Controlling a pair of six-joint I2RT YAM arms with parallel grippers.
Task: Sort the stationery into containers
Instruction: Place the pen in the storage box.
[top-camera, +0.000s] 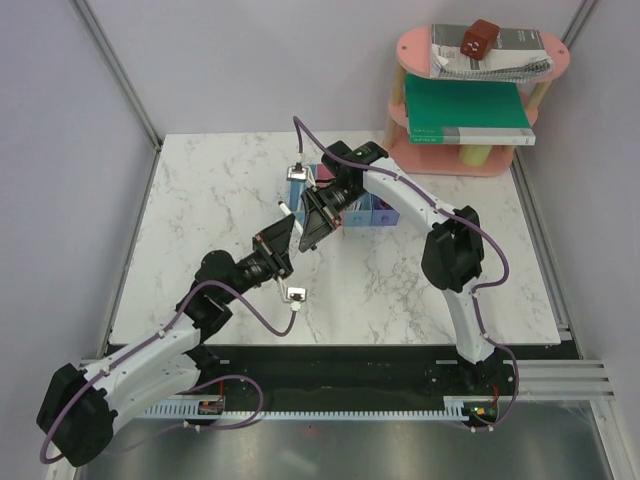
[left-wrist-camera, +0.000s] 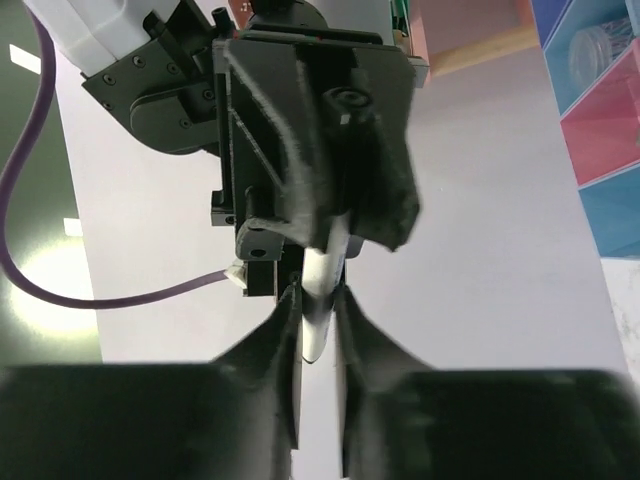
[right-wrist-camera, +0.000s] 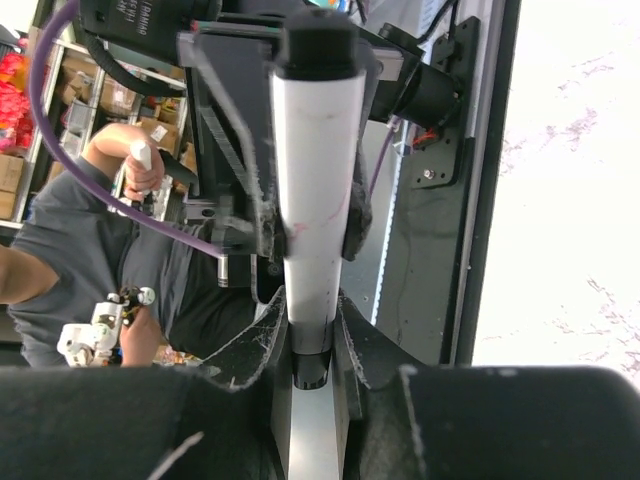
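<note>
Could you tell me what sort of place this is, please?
Probably a robotics lab or test cell: a left arm and right arm bolted to a marble-patterned table, plain panels around it, and a person by stocked shelves.

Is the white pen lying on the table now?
No, the white pen is held off the table, with the right gripper shut on one end and the left gripper shut on the other.

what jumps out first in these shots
The left gripper and right gripper meet above the marble table, each shut on opposite ends of one white pen. Behind them sits the row of bins, and a pink shelf with a green book stands at the far right corner.
</note>
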